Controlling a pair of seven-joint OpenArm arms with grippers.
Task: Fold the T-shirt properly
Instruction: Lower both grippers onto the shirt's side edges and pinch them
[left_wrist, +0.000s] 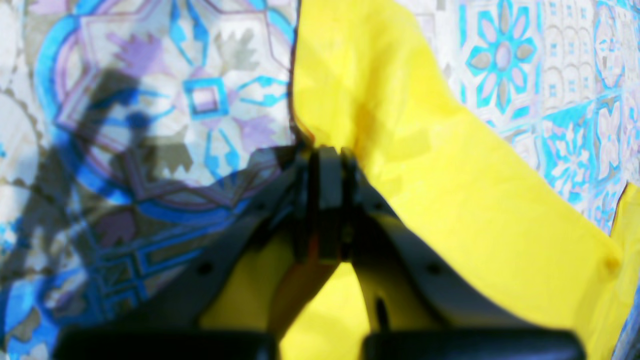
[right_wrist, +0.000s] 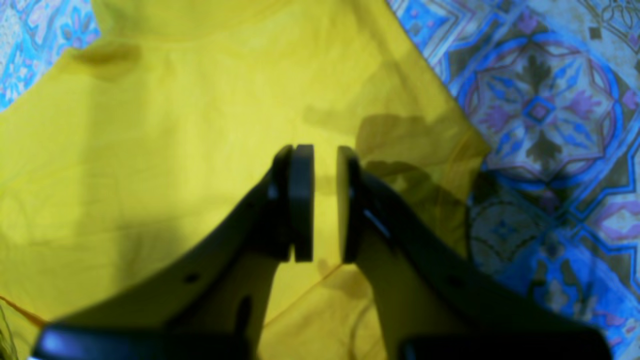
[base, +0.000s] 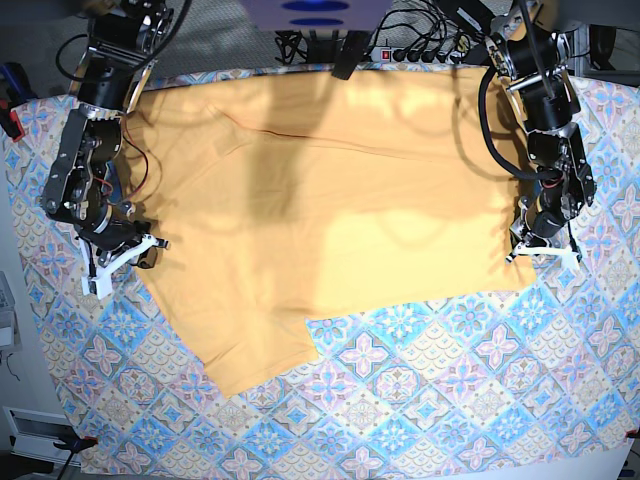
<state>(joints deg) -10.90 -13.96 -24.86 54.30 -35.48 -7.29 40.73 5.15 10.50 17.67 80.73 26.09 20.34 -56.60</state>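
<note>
T-shirt (base: 330, 210) lies spread on the bench. My left end effector (left_wrist: 327, 160) is clamped on its edge; my right end effector (right_wrist: 325, 200) hovers slightly parted, gripping nothing. Grasp step under way; next, right must pinch cloth.

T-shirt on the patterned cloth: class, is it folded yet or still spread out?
Mostly spread. The T-shirt lies wide and flat over the tablecloth between both arms, with only light creases.
</note>
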